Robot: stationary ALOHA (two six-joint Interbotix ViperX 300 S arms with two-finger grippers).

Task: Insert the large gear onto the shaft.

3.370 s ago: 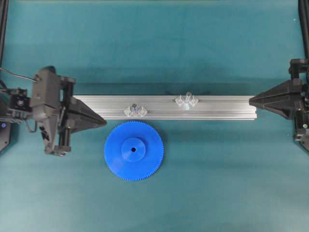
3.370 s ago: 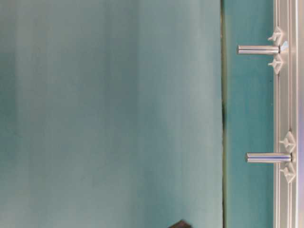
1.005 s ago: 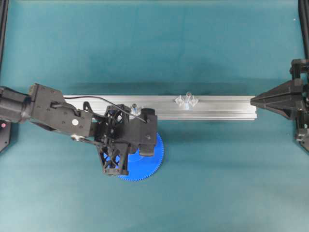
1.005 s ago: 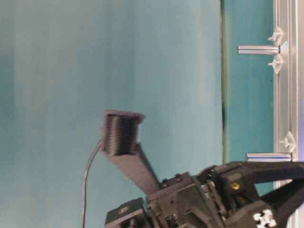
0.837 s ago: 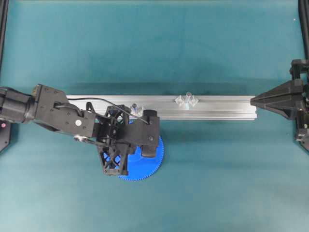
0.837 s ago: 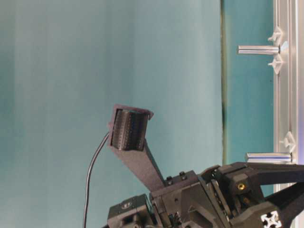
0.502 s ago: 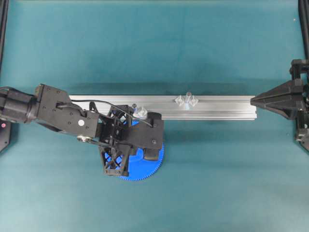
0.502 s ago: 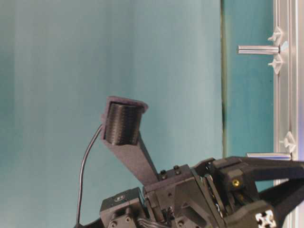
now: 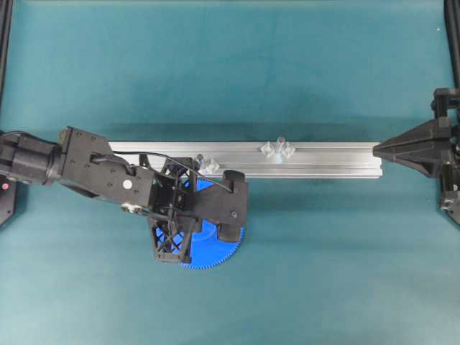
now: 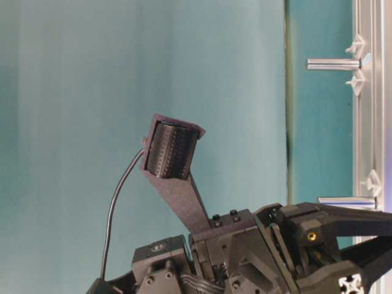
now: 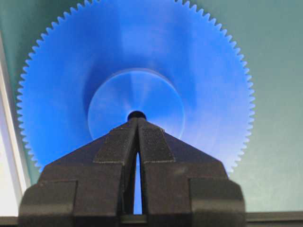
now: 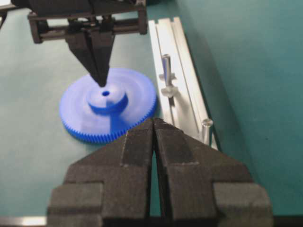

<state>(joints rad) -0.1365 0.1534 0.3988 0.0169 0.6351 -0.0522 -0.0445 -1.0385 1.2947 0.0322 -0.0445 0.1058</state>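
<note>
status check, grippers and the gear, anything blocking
Left gripper shut, tips at large gear hub hole. Right gripper shut, parked back. Gear flat on mat, not on shaft. Nothing blocking.

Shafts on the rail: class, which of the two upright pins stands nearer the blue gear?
The shaft nearer the rail's left end in the overhead view, just above the large gear. The other shaft stands further right, near the rail's middle.

The large gear (image 12: 108,111) lay flat on the table (image 9: 323,251), just beside the rail (image 9: 316,159). Two shafts stood on the rail, one (image 12: 166,66) close by the gear, the other (image 12: 205,128) further along. The left gripper (image 12: 101,81) hung over the gear's hub; the right gripper (image 9: 376,149) sat off the rail's far end.
</note>
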